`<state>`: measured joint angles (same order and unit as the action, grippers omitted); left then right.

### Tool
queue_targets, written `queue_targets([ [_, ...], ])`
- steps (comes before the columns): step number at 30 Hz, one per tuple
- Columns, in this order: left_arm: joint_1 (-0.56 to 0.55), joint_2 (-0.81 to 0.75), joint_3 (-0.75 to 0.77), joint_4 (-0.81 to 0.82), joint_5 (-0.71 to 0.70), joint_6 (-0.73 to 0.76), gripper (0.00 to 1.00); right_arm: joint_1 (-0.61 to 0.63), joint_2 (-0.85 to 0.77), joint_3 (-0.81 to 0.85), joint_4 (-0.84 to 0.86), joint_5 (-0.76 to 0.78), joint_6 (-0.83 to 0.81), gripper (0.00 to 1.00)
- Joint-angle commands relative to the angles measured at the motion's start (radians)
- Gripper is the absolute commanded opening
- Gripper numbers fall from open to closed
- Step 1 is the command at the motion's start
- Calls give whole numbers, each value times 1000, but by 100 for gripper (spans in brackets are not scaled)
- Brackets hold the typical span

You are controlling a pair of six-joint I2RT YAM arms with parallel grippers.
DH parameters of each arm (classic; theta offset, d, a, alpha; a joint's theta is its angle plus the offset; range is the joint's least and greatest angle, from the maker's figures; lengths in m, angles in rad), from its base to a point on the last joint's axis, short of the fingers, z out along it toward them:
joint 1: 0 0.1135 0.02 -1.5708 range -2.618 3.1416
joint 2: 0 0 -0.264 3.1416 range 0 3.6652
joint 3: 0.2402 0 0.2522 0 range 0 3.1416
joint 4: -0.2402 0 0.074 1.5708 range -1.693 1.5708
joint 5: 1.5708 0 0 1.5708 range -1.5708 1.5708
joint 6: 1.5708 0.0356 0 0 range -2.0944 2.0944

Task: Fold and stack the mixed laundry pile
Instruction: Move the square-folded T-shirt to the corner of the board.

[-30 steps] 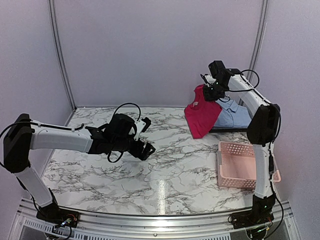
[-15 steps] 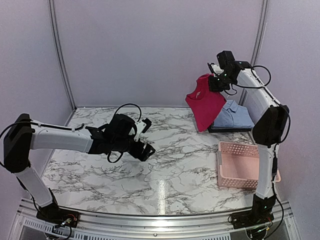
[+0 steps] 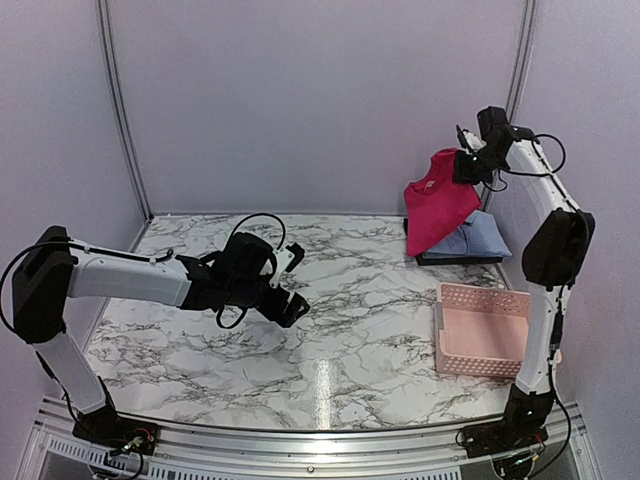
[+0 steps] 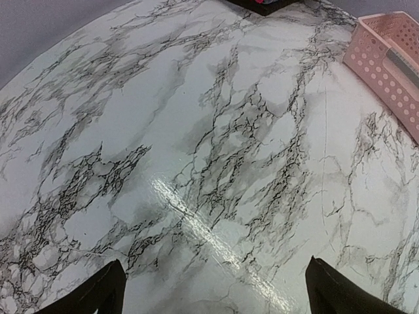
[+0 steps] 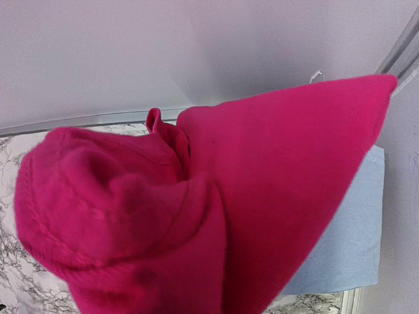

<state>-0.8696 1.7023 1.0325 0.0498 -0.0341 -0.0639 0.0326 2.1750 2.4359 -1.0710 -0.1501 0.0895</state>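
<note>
**A:** Where is the magenta-red garment sitting?

**B:** It is hanging in the air at about two o'clock in the overhead view. The right gripper is clamping its top edge, jaws pressed together on the cloth.

**A:** And the light blue shirt?

**B:** It is lying on the dark tray, right behind the dangling garment.

**A:** What is the left gripper doing?

**B:** It is hovering low over the marble table toward nine o'clock, jaws spread wide, gripping nothing. The pink basket is resting at four o'clock.
</note>
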Motion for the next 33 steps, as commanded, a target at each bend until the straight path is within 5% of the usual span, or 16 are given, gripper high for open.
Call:
queue_targets([
  [1,6,16,2,-24,8,3,99,-72,16,28,27,-83,-25,0],
  [13,13,32,13,-33,24,16,99,-48,-32,-8,88,-342,74,0],
  [33,15,43,17,-33,55,27,99,-45,-80,47,27,-372,119,0],
])
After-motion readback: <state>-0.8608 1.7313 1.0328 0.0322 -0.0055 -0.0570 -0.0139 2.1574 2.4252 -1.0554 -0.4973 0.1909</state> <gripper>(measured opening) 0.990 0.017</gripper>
